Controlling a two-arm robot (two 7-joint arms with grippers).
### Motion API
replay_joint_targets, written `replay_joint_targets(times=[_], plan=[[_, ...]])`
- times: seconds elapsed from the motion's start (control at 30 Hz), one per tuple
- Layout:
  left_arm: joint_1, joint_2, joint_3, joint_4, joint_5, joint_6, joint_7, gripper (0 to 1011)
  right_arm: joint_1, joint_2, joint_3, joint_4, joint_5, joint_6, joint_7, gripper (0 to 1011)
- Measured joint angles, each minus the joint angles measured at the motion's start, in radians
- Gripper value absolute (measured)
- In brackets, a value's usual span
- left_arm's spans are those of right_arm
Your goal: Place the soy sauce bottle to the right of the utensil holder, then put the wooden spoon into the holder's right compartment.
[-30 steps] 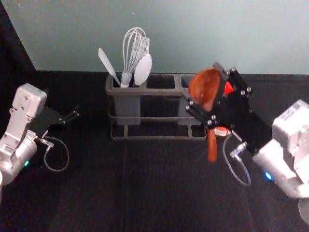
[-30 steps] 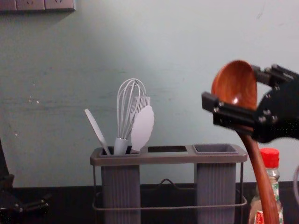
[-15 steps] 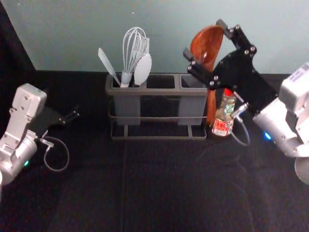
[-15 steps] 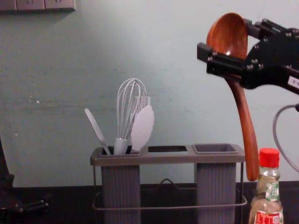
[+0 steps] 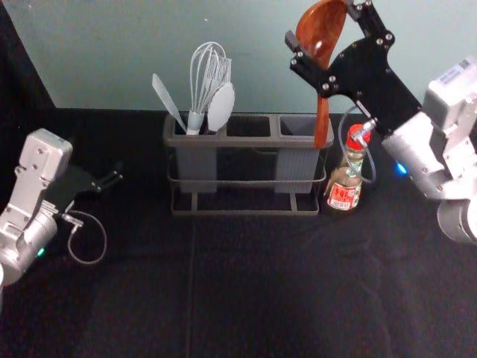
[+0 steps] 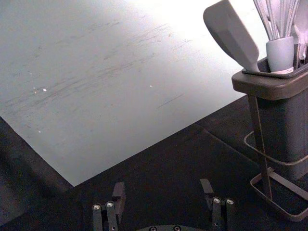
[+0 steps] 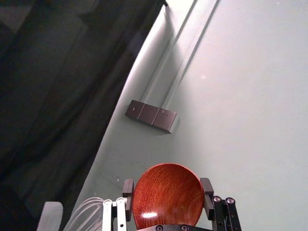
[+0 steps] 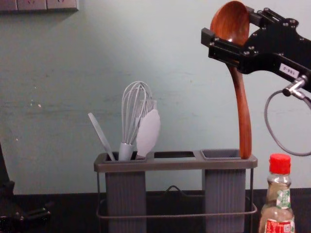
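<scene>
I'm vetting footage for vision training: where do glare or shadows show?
Right wrist view: a small glare spot on the wooden spoon; left wrist view: the wall washes out near-white toward the whisk; chest view: a shadow beneath the wall panel.

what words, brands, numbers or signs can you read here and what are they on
Label on the soy sauce bottle: print too blurred to read.
White sticker by the right end effector: small characters, too unclear to quote.
Sticker on the right arm's pale housing: too small.
Wall plate: tiny marks, unreadable.
</scene>
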Motion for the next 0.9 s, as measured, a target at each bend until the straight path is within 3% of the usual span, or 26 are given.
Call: replay_joint_targets(times=[0.47, 0.9], plan=[[0.0, 0.0, 0.0, 0.0, 0.0, 0.0, 0.0, 1011, 0.116, -0.063, -0.015, 0.192, 0.002, -0.123, 0.004, 842], [0.0, 0.0, 0.0, 0.0, 0.0, 0.0, 0.0, 1011, 0.161, -0.112, -0.01, 0.345, 0.008, -0.266, 0.017, 842]])
